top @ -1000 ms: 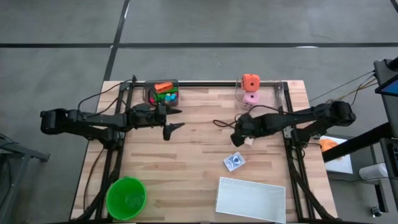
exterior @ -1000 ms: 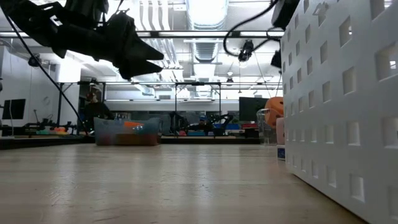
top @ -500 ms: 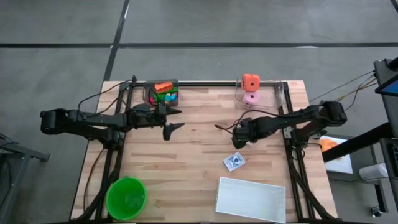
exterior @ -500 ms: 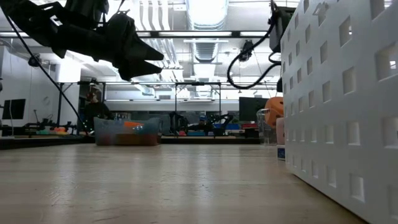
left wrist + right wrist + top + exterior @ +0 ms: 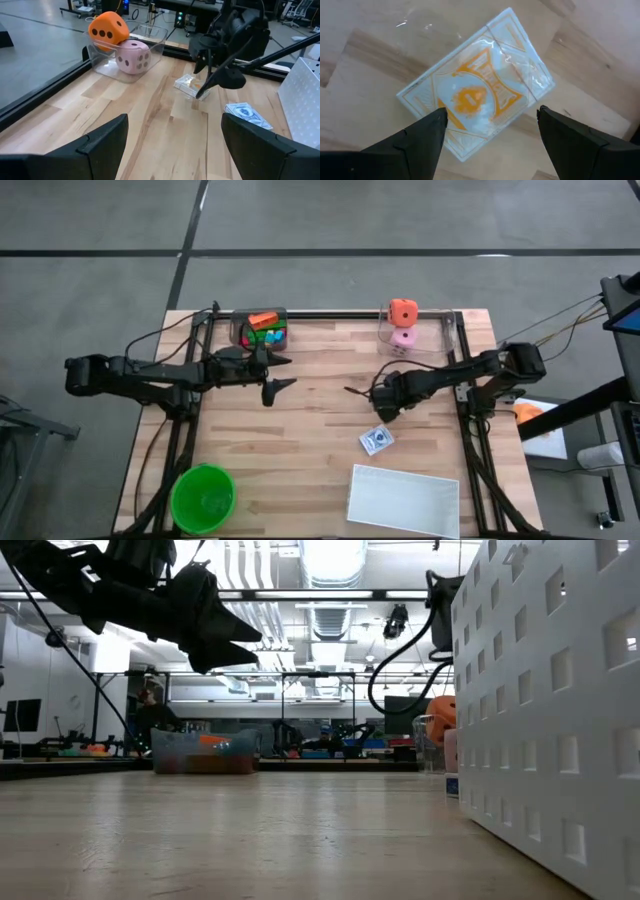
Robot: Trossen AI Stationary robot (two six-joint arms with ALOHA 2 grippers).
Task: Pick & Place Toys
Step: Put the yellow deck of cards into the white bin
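Note:
An orange-printed card deck (image 5: pixel 475 95) in clear wrap lies flat on the wooden table; it also shows in the left wrist view (image 5: pixel 190 85). My right gripper (image 5: pixel 490 112) is open and points down over it, one finger on either side; I cannot tell whether they touch it. In the high view the right gripper (image 5: pixel 386 406) hides the deck. A blue card deck (image 5: pixel 376 440) lies flat nearer the front edge. My left gripper (image 5: pixel 284 370) is open and empty, held above the table at the far left.
A clear bin (image 5: pixel 403 330) at the far right holds an orange die (image 5: pixel 107 31) and a pink die (image 5: pixel 133 56). A clear bin (image 5: pixel 262 330) of small colourful pieces stands at the far left. A green bowl (image 5: pixel 203 498) and a white tray (image 5: pixel 403 500) stand at the front.
My right arm has moved lower, and its gripper has tipped down over the orange deck, which showed beside it a second ago and is now covered in the high view. The left arm has kept still.

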